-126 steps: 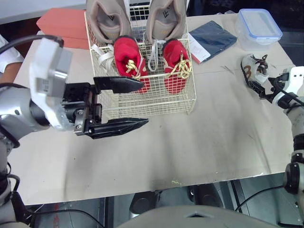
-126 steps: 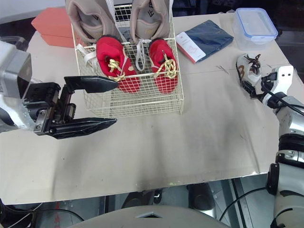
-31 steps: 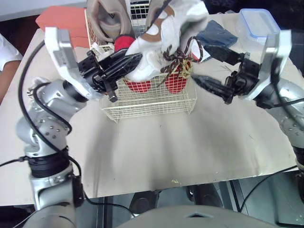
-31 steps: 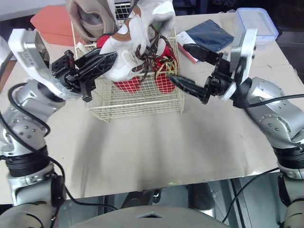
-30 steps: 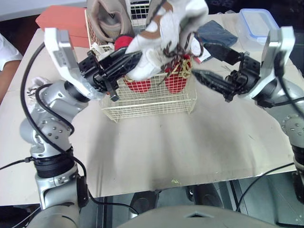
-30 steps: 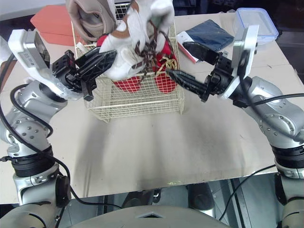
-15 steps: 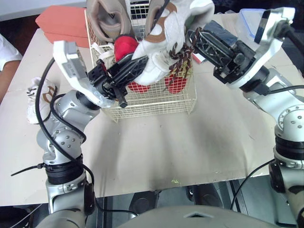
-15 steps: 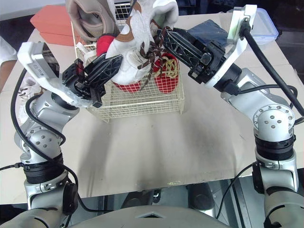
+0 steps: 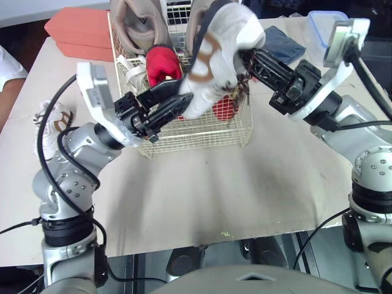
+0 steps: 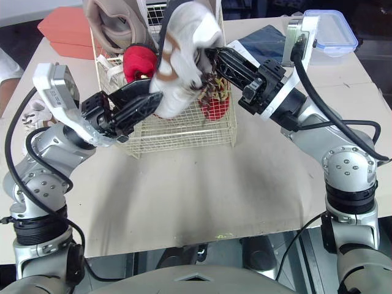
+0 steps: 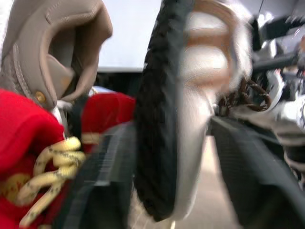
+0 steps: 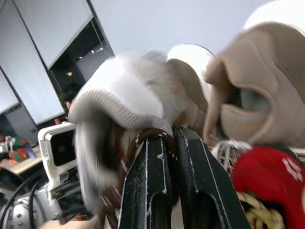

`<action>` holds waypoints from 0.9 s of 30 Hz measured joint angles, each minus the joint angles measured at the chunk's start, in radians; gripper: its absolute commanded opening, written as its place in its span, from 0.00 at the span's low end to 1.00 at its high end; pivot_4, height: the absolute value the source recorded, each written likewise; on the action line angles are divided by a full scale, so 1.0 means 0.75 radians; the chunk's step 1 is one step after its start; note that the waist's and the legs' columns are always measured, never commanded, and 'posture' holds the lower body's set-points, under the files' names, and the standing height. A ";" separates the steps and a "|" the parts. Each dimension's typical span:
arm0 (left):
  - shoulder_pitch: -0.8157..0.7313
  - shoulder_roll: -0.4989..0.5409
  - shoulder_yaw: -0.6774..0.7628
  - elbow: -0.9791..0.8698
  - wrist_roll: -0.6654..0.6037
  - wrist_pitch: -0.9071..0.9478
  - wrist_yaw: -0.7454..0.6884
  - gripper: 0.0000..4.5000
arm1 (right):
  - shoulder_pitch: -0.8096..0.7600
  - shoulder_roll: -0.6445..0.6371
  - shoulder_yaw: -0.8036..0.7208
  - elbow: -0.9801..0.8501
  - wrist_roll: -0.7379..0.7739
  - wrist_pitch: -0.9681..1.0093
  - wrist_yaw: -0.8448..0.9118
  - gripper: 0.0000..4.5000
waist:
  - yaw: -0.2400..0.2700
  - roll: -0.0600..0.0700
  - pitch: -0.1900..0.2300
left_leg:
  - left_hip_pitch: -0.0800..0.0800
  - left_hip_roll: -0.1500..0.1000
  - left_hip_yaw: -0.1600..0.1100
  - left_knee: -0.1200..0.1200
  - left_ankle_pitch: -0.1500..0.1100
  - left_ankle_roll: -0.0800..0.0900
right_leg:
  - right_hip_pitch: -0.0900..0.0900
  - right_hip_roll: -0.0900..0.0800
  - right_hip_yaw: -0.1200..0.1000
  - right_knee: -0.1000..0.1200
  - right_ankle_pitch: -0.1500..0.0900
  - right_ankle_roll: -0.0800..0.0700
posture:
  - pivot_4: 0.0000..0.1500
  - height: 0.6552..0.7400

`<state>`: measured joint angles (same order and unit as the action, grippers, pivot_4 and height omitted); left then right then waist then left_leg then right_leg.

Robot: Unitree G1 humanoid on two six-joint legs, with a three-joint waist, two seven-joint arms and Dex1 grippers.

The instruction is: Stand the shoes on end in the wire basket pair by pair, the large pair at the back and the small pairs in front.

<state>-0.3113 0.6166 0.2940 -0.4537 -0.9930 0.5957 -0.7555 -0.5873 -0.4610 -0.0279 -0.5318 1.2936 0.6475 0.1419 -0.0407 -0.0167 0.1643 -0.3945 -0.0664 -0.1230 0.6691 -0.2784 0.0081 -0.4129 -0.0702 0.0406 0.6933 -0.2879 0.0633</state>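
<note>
Pinching the brown laces of one white sneaker (image 9: 220, 55) with the right gripper (image 12: 164, 136), fingers nearly together. Letting go of that sneaker's black sole and side with the left gripper (image 9: 174, 101). Holding it upright and tilted over the wire basket (image 9: 202, 131). Standing on end inside: two tan shoes (image 9: 138, 24) at the back, two red shoes (image 9: 160, 64) in front. Lying on the table (image 9: 245, 184) beside the left arm, in the head views: a second white sneaker (image 9: 54, 116). Showing the lace pinch plainly in the right wrist view.

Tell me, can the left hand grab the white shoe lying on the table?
Probably not yet: the left hand is still letting go of another white shoe over the wire basket. The table shoe lies uncovered beside that arm.
</note>
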 measured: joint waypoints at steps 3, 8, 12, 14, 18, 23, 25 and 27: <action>0.027 0.071 0.020 0.000 0.044 -0.010 -0.015 0.98 | 0.064 0.021 0.021 -0.026 -0.162 -0.044 0.016 0.00 | 0.001 0.000 0.000 | 0.000 0.000 0.001 0.000 0.000 0.000 | 0.000 0.000 0.001 0.000 0.000 0.000 | 1.00 1.00; 0.038 0.216 0.103 0.000 0.009 0.016 -0.101 0.98 | 0.125 0.021 0.078 -0.072 -0.446 -0.097 0.041 0.00 | -0.001 0.000 0.000 | 0.000 0.000 0.001 -0.001 0.000 0.000 | -0.001 0.000 0.001 0.000 0.000 0.000 | 1.00 1.00; 0.053 0.382 0.126 -0.024 0.008 0.086 -0.149 0.98 | 0.156 0.029 0.104 -0.078 -0.647 -0.125 -0.001 0.00 | -0.002 0.000 -0.001 | 0.003 0.000 0.002 -0.001 0.000 0.000 | 0.000 0.001 0.002 0.001 0.000 0.000 | 1.00 1.00; 0.066 0.447 0.126 -0.054 0.003 0.131 -0.166 0.98 | 0.181 0.026 0.142 -0.088 -0.738 -0.136 0.007 0.00 | -0.004 0.000 -0.001 | 0.004 0.000 0.002 -0.001 0.000 0.000 | 0.001 0.001 0.003 0.001 0.000 0.000 | 1.00 1.00; 0.084 0.532 0.126 -0.097 0.003 0.170 -0.198 0.98 | 0.240 0.019 0.230 -0.131 -0.823 -0.106 0.036 0.00 | -0.004 0.001 0.000 | 0.004 0.001 0.002 -0.003 0.000 0.000 | 0.000 0.001 0.003 0.001 0.000 0.000 | 1.00 1.00; 0.081 0.526 0.124 -0.103 -0.002 0.176 -0.206 0.98 | 0.246 0.035 0.229 -0.173 -0.833 -0.073 0.045 0.00 | -0.001 0.001 0.000 | 0.004 0.000 0.002 -0.002 0.000 0.000 | 0.001 0.000 0.003 0.001 0.000 0.000 | 1.00 1.00; 0.080 0.518 0.117 -0.103 -0.001 0.174 -0.209 0.98 | 0.249 0.033 0.229 -0.187 -0.862 -0.062 0.045 0.00 | -0.001 0.001 0.000 | 0.003 0.000 0.002 -0.002 0.000 0.000 | 0.001 0.000 0.002 0.001 0.000 0.000 | 1.00 1.00; 0.079 0.510 0.116 -0.102 0.003 0.165 -0.213 0.98 | 0.260 0.037 0.229 -0.214 -0.892 -0.055 0.039 0.00 | -0.001 0.001 0.000 | 0.003 0.000 0.002 -0.003 0.000 0.000 | 0.000 0.000 0.002 0.000 0.000 0.000 | 1.00 1.00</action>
<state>-0.2523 0.9993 0.3811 -0.5303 -0.9910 0.7194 -0.9151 -0.3923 -0.4329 0.1442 -0.6924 0.6243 0.6059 0.1712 -0.0411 -0.0162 0.1642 -0.3921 -0.0661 -0.1217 0.6672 -0.2785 0.0080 -0.4126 -0.0700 0.0423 0.6935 -0.2881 0.0631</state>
